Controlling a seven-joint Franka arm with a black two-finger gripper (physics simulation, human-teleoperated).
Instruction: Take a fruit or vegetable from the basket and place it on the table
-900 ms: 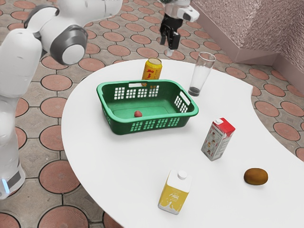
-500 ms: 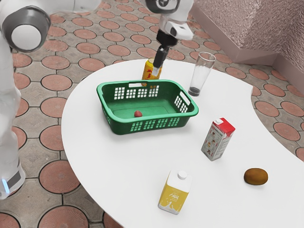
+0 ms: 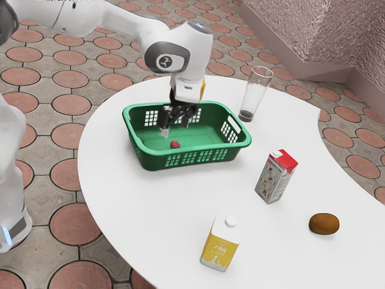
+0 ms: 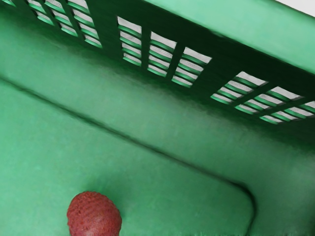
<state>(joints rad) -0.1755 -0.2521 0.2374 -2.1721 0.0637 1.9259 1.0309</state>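
Parted and empty, the black gripper (image 3: 174, 124) hung over the green basket (image 3: 150, 161), presumably to leave room for straddling the small reddish fruit (image 3: 175, 144) inside.

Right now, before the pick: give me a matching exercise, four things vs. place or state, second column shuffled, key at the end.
Things
1. red fruit
2. brown fruit
3. gripper
4. drinking glass

Places and states
A. see-through, upright on the table
B. open, above the floor of the basket
C. on the table, nearest the exterior view's right edge of these four
D. lying on the floor of the basket

Pairs: 1-D, 2-C, 3-B, 4-A
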